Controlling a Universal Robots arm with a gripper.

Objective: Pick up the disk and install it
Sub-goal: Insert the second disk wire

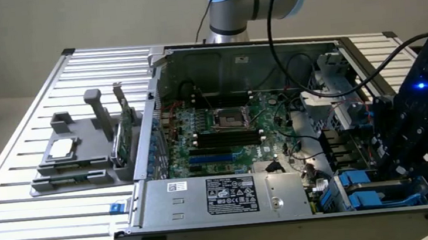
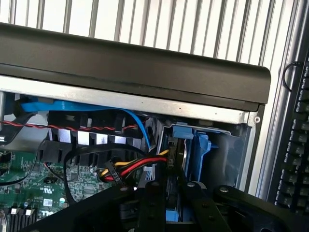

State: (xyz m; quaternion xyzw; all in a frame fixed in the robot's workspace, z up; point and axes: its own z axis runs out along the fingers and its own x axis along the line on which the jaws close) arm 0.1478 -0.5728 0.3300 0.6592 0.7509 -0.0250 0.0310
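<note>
We are looking at the gripper [image 2: 172, 192] reaching down into the drive bay at the corner of the open computer case [image 1: 248, 45], at the exterior view's lower right. The disk [image 2: 176, 145] is standing on edge there in its blue carrier frame, slotted upright between the bay walls, and the gripper is straddling its upper edge. That posture suits a part that has to slide straight down along the bay's guides. Whether the gripper is clamping the disk or letting it go, we cannot tell.

Just beside the disk, a bundle of red, yellow and black cables [image 2: 131, 167] is lying near the bay, so the approach from directly above is keeping the gripper clear of it. The motherboard [image 1: 223, 125] is sitting flat in the case floor, with the boxed power supply [image 1: 229, 195] near the front edge.

The case is resting on a slatted aluminium surface [image 1: 44, 230]. At the exterior view's left, a grey tray [image 1: 85, 170] is holding a small square chip [image 1: 63, 148], with a thin green card [image 1: 125, 134] standing upright in it, well apart from the bay. A dark cable chain is running along the table's edge outside the case wall. Behind the rig, a plain grey wall is closing off the room.
</note>
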